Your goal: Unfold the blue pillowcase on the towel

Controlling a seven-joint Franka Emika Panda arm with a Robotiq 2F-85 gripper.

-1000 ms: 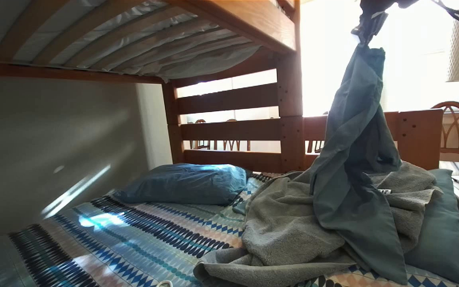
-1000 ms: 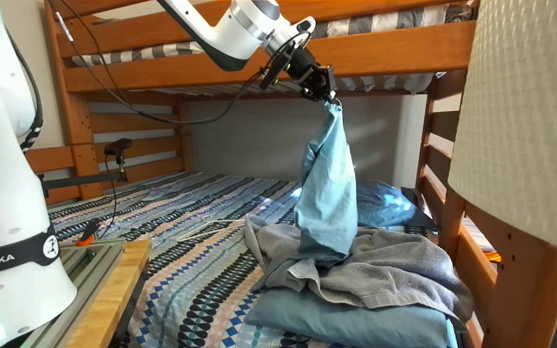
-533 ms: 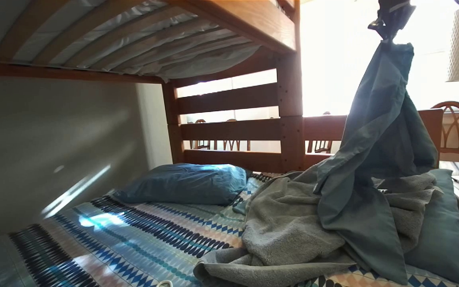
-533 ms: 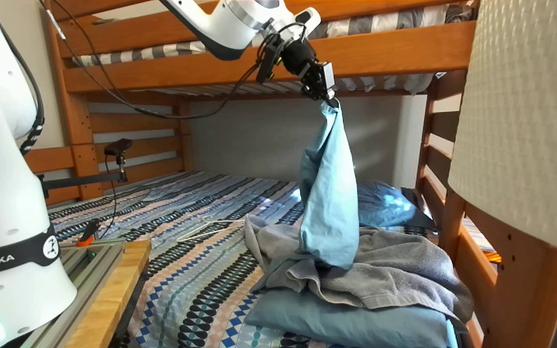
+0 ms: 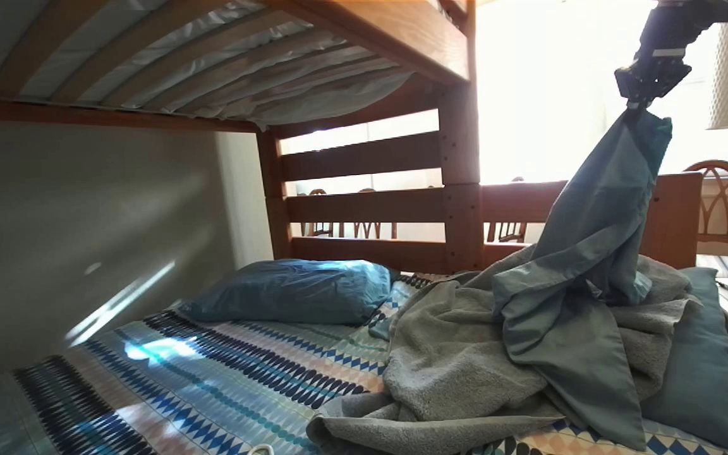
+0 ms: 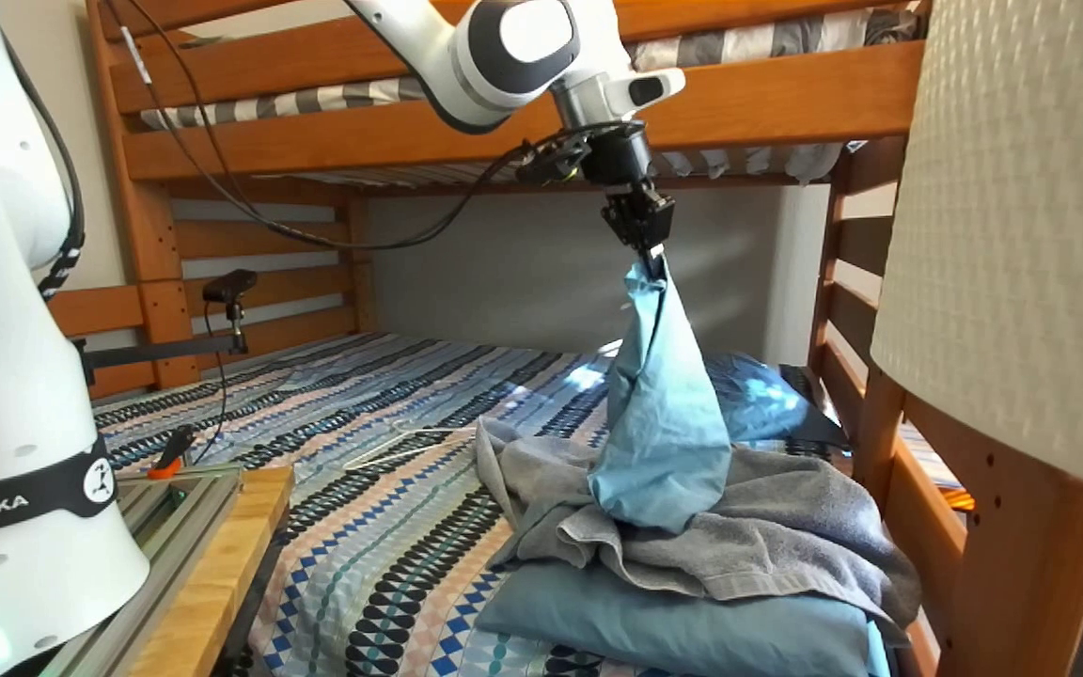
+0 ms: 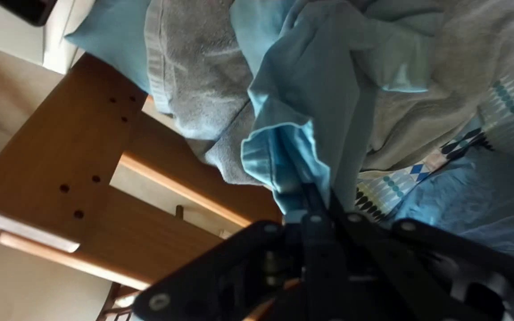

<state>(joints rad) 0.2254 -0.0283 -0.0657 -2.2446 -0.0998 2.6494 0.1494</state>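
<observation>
The blue pillowcase (image 5: pixel 598 215) hangs gathered from my gripper (image 5: pixel 636 109) above the bed. In both exterior views its top is pinched in the jaws (image 6: pixel 654 268) and its lower folds (image 6: pixel 664 442) rest on the grey towel (image 6: pixel 776 536). In an exterior view a pointed corner drapes over the towel's front (image 5: pixel 452 360). In the wrist view the gripper (image 7: pixel 324 196) is shut on the pillowcase's edge, and the cloth (image 7: pixel 315 84) falls away in wrinkles over the towel (image 7: pixel 203 71). The pinched cloth between the fingertips is mostly hidden.
A plump blue pillow (image 5: pixel 301 294) lies by the wall. A flat blue pillow (image 6: pixel 682 616) lies partly under the towel. Bunk posts (image 6: pixel 1021 545), the upper bunk rail (image 6: pixel 767 99) and a lampshade (image 6: pixel 1012 235) surround the arm. A white hanger (image 6: pixel 400 447) lies on the patterned cover.
My gripper has shifted right in an exterior view, then come down, and now points more steeply downward. The held pillowcase has moved along and its lower folds have slumped onto the towel.
</observation>
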